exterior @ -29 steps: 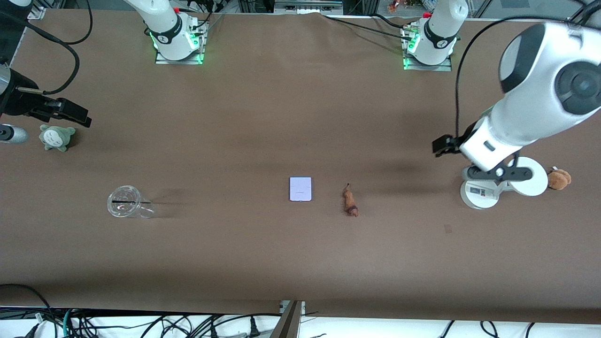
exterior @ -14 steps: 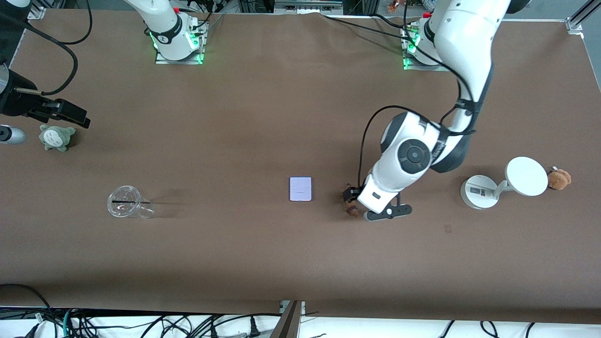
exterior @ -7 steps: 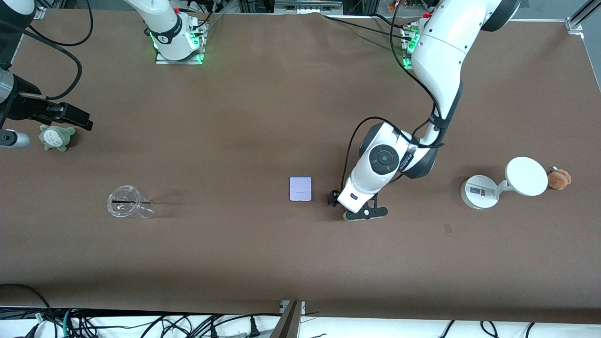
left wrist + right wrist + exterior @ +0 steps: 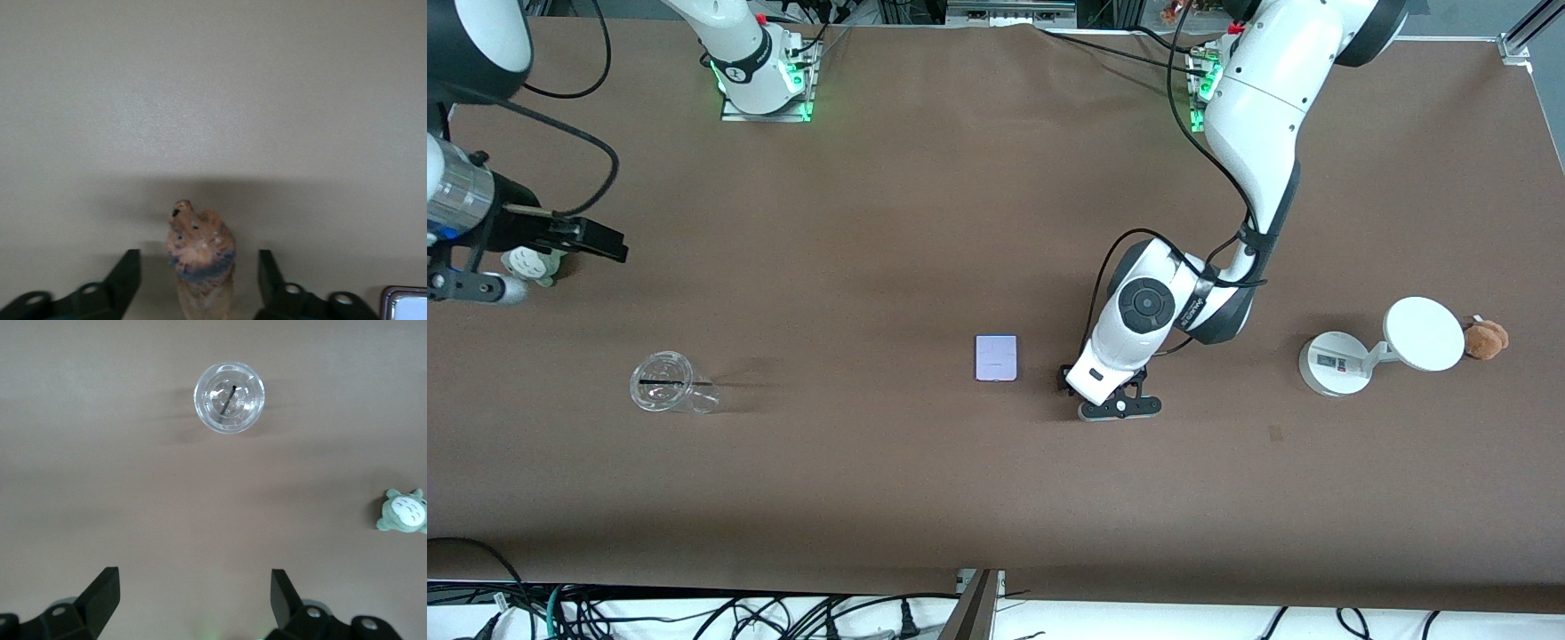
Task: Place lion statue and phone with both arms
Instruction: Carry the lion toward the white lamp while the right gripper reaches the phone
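The left gripper point(image 4: 200, 277) has been lowered around the lion statue point(image 4: 200, 257) beside the phone point(image 4: 996, 357) on the surface point(image 4: 925, 222); its fingers point(image 4: 127, 273) are spread, nothing gripped. The right gripper point(image 4: 193, 597), also spread, waits near the cup point(image 4: 229, 398).

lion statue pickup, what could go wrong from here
The left gripper straddles the lion statue with its fingers open and clear of it; closing off-centre on such a narrow figure could tip it or squeeze it out. The phone lies close beside it toward the right arm's end, so a skidding statue or a sideways drift might knock it. The right gripper hangs open over bare table near the grey-green plush.
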Tool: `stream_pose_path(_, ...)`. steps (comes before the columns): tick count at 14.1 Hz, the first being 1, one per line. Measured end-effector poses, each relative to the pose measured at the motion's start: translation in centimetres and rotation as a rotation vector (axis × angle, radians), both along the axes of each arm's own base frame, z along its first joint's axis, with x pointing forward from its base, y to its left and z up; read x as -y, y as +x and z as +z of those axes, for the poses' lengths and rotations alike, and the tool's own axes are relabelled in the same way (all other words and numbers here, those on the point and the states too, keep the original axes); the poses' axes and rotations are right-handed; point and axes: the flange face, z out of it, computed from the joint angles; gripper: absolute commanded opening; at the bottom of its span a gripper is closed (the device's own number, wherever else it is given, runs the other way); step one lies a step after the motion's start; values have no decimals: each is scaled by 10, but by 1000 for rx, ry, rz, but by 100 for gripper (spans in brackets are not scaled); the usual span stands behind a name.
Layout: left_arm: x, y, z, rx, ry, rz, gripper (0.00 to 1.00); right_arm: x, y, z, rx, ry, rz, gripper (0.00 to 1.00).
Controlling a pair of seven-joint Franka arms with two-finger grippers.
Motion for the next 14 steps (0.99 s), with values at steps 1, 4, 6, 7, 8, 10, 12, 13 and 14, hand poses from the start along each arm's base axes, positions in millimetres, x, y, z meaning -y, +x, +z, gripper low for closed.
stream_pose_path(1,-1,1,0,2,1,-2,0,-7,3,-7,-3,-1,11,100)
stream_pose_path(4,-2,4,4,11,-1,-7,0,-41,17,-29,22,0,58,100)
stream_pose_path(6,-15,15,12,28,-7,14,0,-80,27,-54,43,0,109,100)
stream_pose_path(7,-28,25,18,41,-10,20,0,-99,33,-69,57,3,133,100)
stream_pose_path(8,-41,34,24,54,-11,6,0,-117,38,-85,72,12,153,100)
stream_pose_path(10,-65,46,34,71,-8,-17,0,-154,46,-120,91,26,175,100)
stream_pose_path(12,-91,54,43,73,-4,-13,0,-198,48,-159,116,23,139,100)
stream_pose_path(13,-103,56,44,68,-7,-10,0,-224,46,-178,135,22,115,100)
stream_pose_path(14,-114,55,44,58,-8,-15,0,-252,42,-198,157,26,95,100)
